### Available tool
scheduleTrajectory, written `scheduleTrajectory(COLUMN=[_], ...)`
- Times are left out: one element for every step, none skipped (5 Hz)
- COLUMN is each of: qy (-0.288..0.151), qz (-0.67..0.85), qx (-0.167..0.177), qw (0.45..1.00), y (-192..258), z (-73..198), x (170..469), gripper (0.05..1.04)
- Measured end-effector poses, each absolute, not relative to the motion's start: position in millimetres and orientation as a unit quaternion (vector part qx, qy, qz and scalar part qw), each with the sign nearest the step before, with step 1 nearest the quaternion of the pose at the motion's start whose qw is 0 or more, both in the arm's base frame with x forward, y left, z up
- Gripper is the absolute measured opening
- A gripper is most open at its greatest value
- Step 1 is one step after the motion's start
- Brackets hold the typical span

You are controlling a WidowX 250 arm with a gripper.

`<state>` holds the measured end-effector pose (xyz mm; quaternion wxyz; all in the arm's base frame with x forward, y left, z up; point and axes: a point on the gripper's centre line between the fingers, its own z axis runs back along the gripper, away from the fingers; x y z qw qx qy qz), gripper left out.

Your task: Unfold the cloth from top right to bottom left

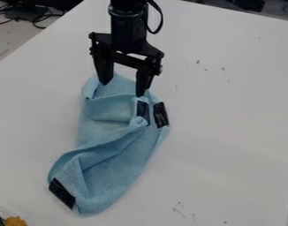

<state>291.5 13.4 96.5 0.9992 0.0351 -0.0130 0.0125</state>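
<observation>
One cloth (pixel 114 176) runs lengthwise toward lower left, beneath the spread, unclenched end effector (pixel 123 90).

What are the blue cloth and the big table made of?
The cloth looks like soft, fuzzy fabric, maybe towel material, because it has a fine bumpy texture and bends into loose folds. The table has a smooth white top with a slight sheen, perhaps plastic or painted board; the look alone can't settle which.

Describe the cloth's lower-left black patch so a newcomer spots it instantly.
On the white table lies a rumpled light-blue cloth. The patch sits alone at its end farthest from the gripper; the other two patches pair up near it.
</observation>
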Motion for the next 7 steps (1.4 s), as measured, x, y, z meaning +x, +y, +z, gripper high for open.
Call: scheduleTrajectory(qy=[0.002,-0.002,-0.012,-0.012,-0.006,-0.002,0.010], qz=[0.013,-0.005,-0.024,-0.034,-0.043,-0.024,-0.007], qx=[0.034,0.029,0.026,0.006,-0.016,-0.021,-0.030], qw=[0.999,1.000,0.999,0.999,0.999,0.999,0.999], y=[13,0,-20,-33,-39,-31,-24], z=[88,78,75,60,47,40,28], x=[290,305,325,336,338,333,321], gripper=[0.999,0.999,0.999,0.999,0.999,0.999,0.999])
